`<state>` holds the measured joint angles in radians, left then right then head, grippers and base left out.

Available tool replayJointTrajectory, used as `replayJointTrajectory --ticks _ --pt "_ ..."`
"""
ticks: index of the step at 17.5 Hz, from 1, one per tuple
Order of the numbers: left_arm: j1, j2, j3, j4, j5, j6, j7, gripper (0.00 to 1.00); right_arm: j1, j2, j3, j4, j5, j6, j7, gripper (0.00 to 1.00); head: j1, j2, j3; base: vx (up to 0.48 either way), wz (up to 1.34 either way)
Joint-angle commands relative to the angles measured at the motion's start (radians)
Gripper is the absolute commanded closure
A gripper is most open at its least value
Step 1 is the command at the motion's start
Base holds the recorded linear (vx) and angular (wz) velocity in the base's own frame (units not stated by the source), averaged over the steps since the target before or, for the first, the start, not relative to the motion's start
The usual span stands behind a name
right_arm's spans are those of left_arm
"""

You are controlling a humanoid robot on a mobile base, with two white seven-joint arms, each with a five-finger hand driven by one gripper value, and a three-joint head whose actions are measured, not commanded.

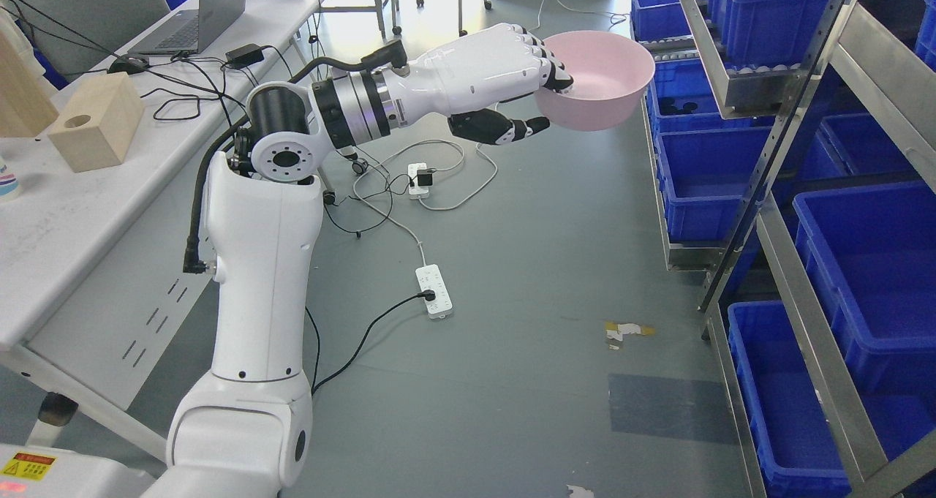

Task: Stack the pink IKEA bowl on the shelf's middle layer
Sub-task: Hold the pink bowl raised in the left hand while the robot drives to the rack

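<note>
Left hand (545, 81) clamped on the near rim of the bowl (599, 81): fingers hooked over into the hollow, thumb (504, 127) pressing from beneath. Bowl carried in the air just beside the shelf (775, 140), level with its blue bins (702, 183), touching nothing else. To do well: keep the pinch firm, hold the rim level, ease toward the shelf's middle layer, clear the steel post. Mouth facing up, tipped slightly toward the camera; round, no long axis.
</note>
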<state>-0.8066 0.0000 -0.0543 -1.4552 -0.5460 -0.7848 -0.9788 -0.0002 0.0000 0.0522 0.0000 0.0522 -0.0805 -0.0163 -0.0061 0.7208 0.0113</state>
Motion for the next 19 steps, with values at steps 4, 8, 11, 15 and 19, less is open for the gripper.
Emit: replayJointTrajectory --ticks 4,8,11,15,19 --pt "-0.002 0.017 -0.098 -0.017 0.064 -0.001 0.025 0.97 0.005 -0.017 0.0 -0.017 0.0 -0.001 -0.002 0.0 0.0 0.0 0.0 -0.026 -0.16" --pt "-0.003 0.017 -0.099 -0.017 0.064 -0.001 0.028 0.97 0.005 -0.017 0.0 -0.017 0.0 -0.001 -0.002 0.0 0.0 0.0 0.0 -0.015 -0.2" --pt "-0.003 0.017 -0.101 -0.016 0.064 -0.001 0.046 0.97 0.003 -0.017 0.0 -0.017 0.0 -0.001 -0.002 0.0 0.0 0.0 0.0 -0.005 -0.33" --pt "-0.003 0.017 -0.113 -0.016 0.066 -0.001 0.046 0.97 0.005 -0.017 0.0 -0.017 0.0 -0.001 -0.002 0.0 0.0 0.0 0.0 0.006 -0.69" --pt "-0.003 0.017 -0.116 -0.016 0.066 -0.001 0.046 0.97 0.005 -0.017 0.0 -0.017 0.0 -0.001 -0.002 0.0 0.0 0.0 0.0 0.004 -1.02"
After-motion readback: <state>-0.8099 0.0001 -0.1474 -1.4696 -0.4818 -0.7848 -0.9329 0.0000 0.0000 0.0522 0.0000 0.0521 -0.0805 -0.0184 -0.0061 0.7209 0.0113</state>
